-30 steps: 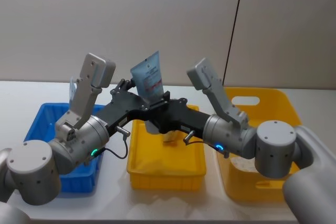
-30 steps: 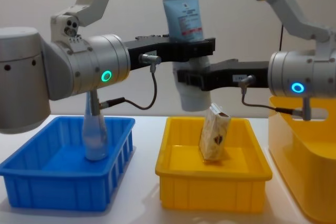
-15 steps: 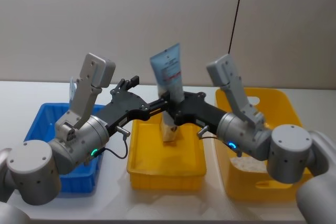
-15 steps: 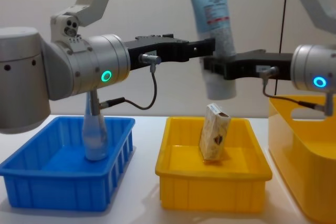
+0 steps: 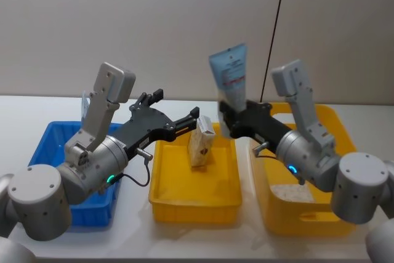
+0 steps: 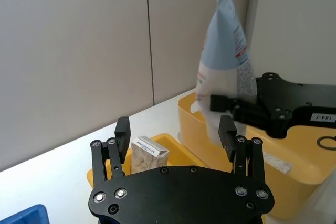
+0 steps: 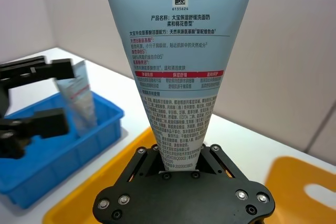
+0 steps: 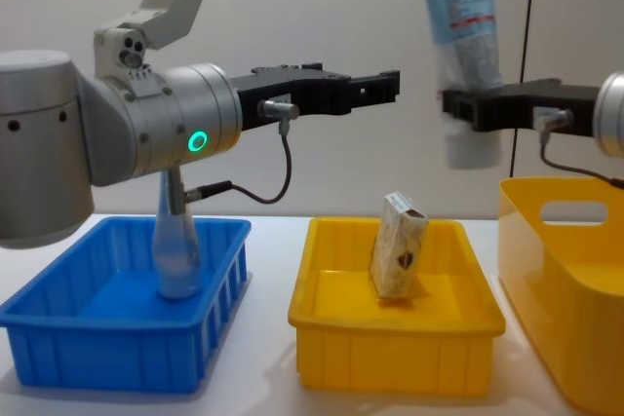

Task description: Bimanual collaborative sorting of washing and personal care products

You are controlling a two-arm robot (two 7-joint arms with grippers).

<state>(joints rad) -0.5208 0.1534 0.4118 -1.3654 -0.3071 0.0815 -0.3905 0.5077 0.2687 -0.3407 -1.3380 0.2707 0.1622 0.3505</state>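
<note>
Presently, right jaws: the right gripper [image 7: 181, 167] is closed on the lower end of the pale-blue squeeze tube [image 8: 460, 31], which is held upright, crimped end uppermost, above the gap between the two yellow containers.
Left jaws: the left gripper [image 6: 176, 142] is spread wide with nothing between its fingers [image 6: 227, 131], raised above the near-left part of the middle yellow tray [image 5: 196, 196].
Slip risk: the tube is gripped only near its cap end, so it could be tilted or let slide if it is swung quickly; this is a judgement.
Drop risk: if the tube is released before it is over the tall yellow bin [image 5: 320, 121], it may strike the rim and fall onto the table.
Collision risk: the two grippers are near each other, so contact is possible if either is moved inward.
Beige carton [image 8: 398, 260]: seen standing, slightly tilted, in the middle yellow tray.
Other squeeze tube: seen upright in the blue tray [image 8: 58, 338].
Whitish pack [image 5: 289, 193]: seen lying in the tall yellow bin.
</note>
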